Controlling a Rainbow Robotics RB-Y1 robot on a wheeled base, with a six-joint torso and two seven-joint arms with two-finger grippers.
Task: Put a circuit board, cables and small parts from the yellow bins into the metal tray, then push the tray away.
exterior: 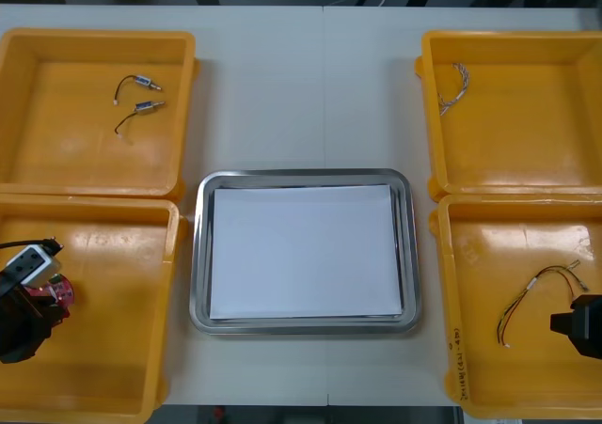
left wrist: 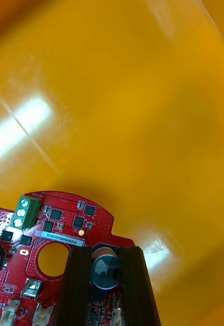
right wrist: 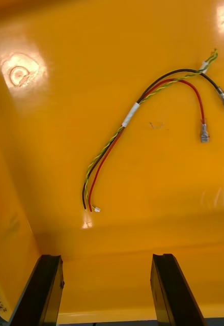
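— Status, left pincer (left wrist: pixel 106 254)?
— I find it clenched on the board (left wrist: pixel 66 224), over the near left bin (exterior: pixel 113 255).
— And right pincer (right wrist: pixel 107 257)?
— Released over the near right bin (exterior: pixel 508 255); cable (right wrist: pixel 127 119) on its floor beyond the fingers (right wrist: pixel 51 285).

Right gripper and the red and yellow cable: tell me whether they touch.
Apart. The right wrist view shows the right gripper open, bare yellow bin floor lying between its fingertips and the red and yellow cable.

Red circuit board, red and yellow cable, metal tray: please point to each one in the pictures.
red circuit board (left wrist: pixel 66 224): left wrist view, its face among the black chips.
red and yellow cable (right wrist: pixel 130 114): right wrist view, its white band.
metal tray (exterior: pixel 306 174): front view, its far rim.
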